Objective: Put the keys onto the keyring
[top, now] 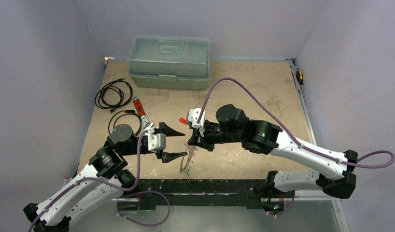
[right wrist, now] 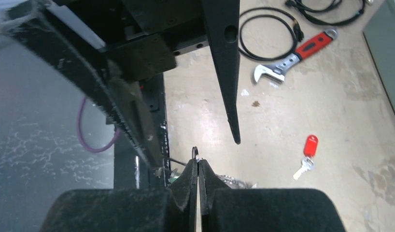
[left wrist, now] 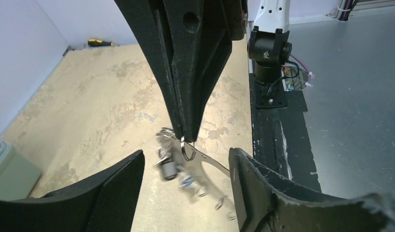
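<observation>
Toward the near middle of the tabletop (top: 244, 87), mottled tan and scuffed: right gripper (top: 190, 141) clenched, tapered matte-black fingers pressed flat together on the keyring (left wrist: 212, 163), a thin silvery wire hoop with one small loop poking out past the fingertips. Hanging below that pinch, a cluster of small silver keys (left wrist: 169, 166) close against the hoop, too blurred to tell whether threaded on it.

Just left of it, tip to tip: left gripper (top: 172, 142) released, jaws spread wide, nothing grasped. Rough-textured black pads on either side of the dangling hoop, one stretch of wire reaching close to one pad, contact not clear.

Loose on the table just beyond the two grippers, apart from the hoop: small silver key (right wrist: 310, 145) with a flat rounded red plastic tag attached.

Farther left, adjustable wrench (right wrist: 294, 55) with red grip and bright steel jaw, beside coiled black cables (right wrist: 268, 29). Against the far wall, translucent grey-green plastic box (top: 169, 62), lid on. At the far right edge, yellow-and-black screwdriver (top: 299, 77).
</observation>
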Available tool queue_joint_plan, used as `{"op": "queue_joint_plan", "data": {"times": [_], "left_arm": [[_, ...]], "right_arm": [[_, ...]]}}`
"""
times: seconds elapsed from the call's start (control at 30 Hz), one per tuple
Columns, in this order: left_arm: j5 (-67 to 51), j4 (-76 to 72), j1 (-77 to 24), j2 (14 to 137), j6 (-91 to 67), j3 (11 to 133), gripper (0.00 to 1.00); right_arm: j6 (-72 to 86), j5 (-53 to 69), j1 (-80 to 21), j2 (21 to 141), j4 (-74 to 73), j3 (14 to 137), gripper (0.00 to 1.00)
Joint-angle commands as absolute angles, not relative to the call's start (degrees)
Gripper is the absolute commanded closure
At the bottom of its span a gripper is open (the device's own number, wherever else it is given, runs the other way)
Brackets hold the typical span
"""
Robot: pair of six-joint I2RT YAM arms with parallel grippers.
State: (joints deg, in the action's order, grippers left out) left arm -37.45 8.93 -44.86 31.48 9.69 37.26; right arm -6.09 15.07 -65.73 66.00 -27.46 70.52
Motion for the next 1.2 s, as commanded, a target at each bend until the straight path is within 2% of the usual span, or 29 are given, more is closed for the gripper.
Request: {"op": "queue_joint_plan", "data": {"times": [0.0, 0.07, 0.1, 0.13, 0.3, 0.4, 0.53, 0.67, 0.8, 0.93, 0.97, 1.1, 1.17], "left_arm": [[-36.1, 8.3, -44.9, 32.0, 9.9, 38.8, 0.3], [-34.7, 7.4, -44.9, 31.4, 8.9, 37.8, 0.23], [-33.8, 6.8, -44.8, 31.1, 8.0, 37.2, 0.13], [-32.4, 6.0, -44.8, 30.8, 6.9, 36.8, 0.08], [-28.1, 3.5, -44.8, 30.9, 2.8, 35.4, 0.03], [-28.9, 4.1, -44.8, 32.1, 5.4, 35.1, 0.06], [-32.1, 6.7, -44.8, 34.0, 10.8, 36.3, 0.21], [-33.9, 6.2, -44.9, 36.1, 11.4, 37.7, 0.24], [-34.7, 8.6, -44.9, 40.0, 13.6, 41.7, 0.24], [-36.4, 9.0, -45.0, 42.6, 14.5, 43.5, 0.11], [-37.0, 7.9, -45.0, 42.5, 14.2, 43.0, 0.1], [-40.3, 4.0, -45.0, 40.5, 13.2, 40.3, 0.22], [-40.8, 3.8, -45.0, 39.7, 13.0, 39.7, 0.32]], "right_arm": [[-4.6, 6.9, -66.2, 66.4, -31.4, 75.0, 1.0], [-3.0, 4.3, -66.2, 66.3, -31.4, 75.2, 1.0], [-2.1, 2.6, -66.2, 66.3, -31.2, 75.2, 1.0], [-1.3, 1.9, -66.2, 66.4, -31.1, 75.2, 1.0], [-0.4, -0.5, -66.3, 68.4, -32.5, 75.6, 1.0], [-1.1, -1.3, -66.6, 70.7, -36.3, 78.1, 1.0], [-4.7, -0.7, -68.1, 70.9, -39.9, 80.2, 1.0], [-7.4, 1.7, -68.4, 69.7, -41.1, 80.9, 1.0], [-9.7, 4.9, -68.6, 69.6, -42.7, 81.7, 1.0], [-11.1, 6.1, -68.9, 68.7, -43.7, 82.0, 1.0], [-11.1, 5.9, -68.9, 68.3, -43.7, 81.8, 1.0], [-10.9, 5.7, -69.0, 67.3, -43.0, 81.3, 1.0], [-10.9, 5.4, -69.0, 67.4, -43.0, 81.3, 1.0]]}}
